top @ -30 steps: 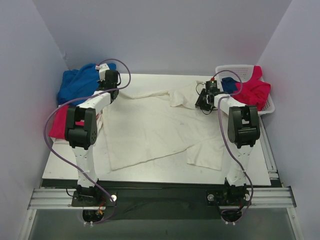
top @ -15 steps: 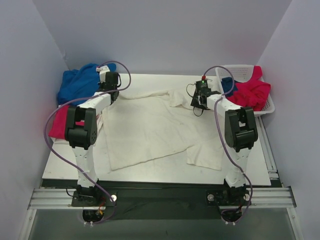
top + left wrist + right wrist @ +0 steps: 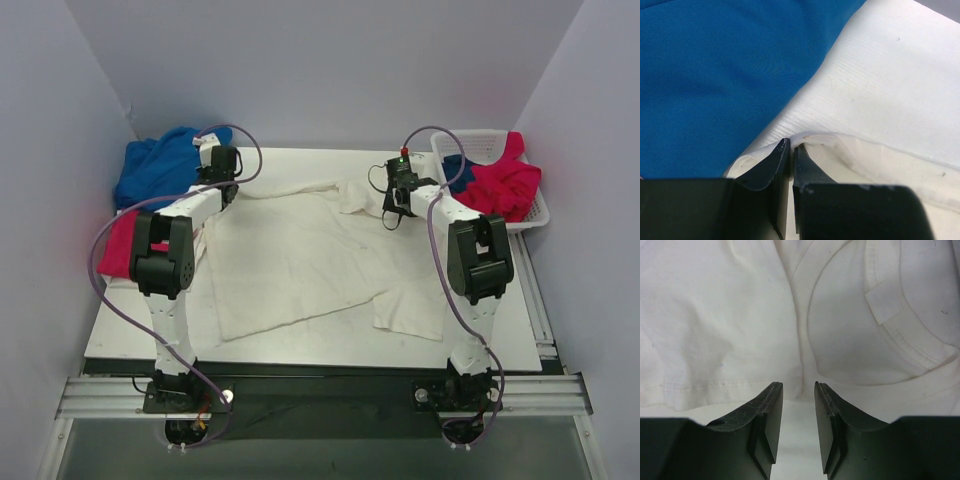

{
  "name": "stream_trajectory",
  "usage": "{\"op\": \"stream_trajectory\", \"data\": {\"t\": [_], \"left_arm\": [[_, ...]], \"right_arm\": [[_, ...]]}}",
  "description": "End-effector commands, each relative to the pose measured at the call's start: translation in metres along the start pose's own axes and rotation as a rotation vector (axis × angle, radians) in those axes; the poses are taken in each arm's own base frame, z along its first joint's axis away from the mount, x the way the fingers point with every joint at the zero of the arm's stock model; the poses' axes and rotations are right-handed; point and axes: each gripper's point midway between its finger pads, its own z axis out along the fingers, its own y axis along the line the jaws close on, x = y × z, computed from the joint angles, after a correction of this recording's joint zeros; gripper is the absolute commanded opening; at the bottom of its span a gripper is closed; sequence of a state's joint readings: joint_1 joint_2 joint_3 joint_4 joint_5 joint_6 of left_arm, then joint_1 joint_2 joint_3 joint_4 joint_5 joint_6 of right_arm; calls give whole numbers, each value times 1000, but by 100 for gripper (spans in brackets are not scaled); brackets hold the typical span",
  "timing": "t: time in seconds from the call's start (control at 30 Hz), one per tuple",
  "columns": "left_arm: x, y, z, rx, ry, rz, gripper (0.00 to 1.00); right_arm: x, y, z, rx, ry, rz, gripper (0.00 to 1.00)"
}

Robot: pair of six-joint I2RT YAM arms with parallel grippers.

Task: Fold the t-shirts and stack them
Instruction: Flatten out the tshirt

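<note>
A white t-shirt [image 3: 310,255] lies spread on the table, its collar and sleeve bunched at the far side. My left gripper [image 3: 222,188] is shut on the shirt's far left edge; the left wrist view shows the white cloth [image 3: 850,150] pinched between the jaws. My right gripper [image 3: 396,205] is open and empty at the shirt's far right, just above the cloth; the right wrist view shows the collar [image 3: 900,335] and a hem [image 3: 700,385] ahead of the jaws. A blue shirt [image 3: 160,165] and a red shirt [image 3: 120,245] lie at the far left.
A white basket [image 3: 535,205] at the far right holds a red shirt [image 3: 505,180] and a blue one [image 3: 460,165]. The blue shirt fills the left of the left wrist view [image 3: 715,75]. Walls close in on the back and sides.
My right gripper has risen a little and turned, over the shirt's collar area. My left gripper has stayed in place, shut on the cloth.
</note>
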State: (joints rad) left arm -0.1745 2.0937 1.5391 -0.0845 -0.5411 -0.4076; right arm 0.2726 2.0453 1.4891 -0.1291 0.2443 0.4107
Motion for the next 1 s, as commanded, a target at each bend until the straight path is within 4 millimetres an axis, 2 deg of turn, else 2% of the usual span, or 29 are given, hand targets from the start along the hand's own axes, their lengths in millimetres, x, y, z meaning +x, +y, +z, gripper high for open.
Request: {"op": "stream_trajectory", "data": {"t": [0.0, 0.4, 0.97], "left_arm": [[-33, -2, -13, 30, -66, -57, 0], [-35, 4, -13, 26, -66, -64, 0], [-36, 11, -12, 30, -60, -82, 0]], "right_arm": [[-8, -7, -6, 30, -9, 18, 33], [5, 7, 8, -29, 49, 53, 32], [10, 3, 18, -4, 84, 82, 29]]}}
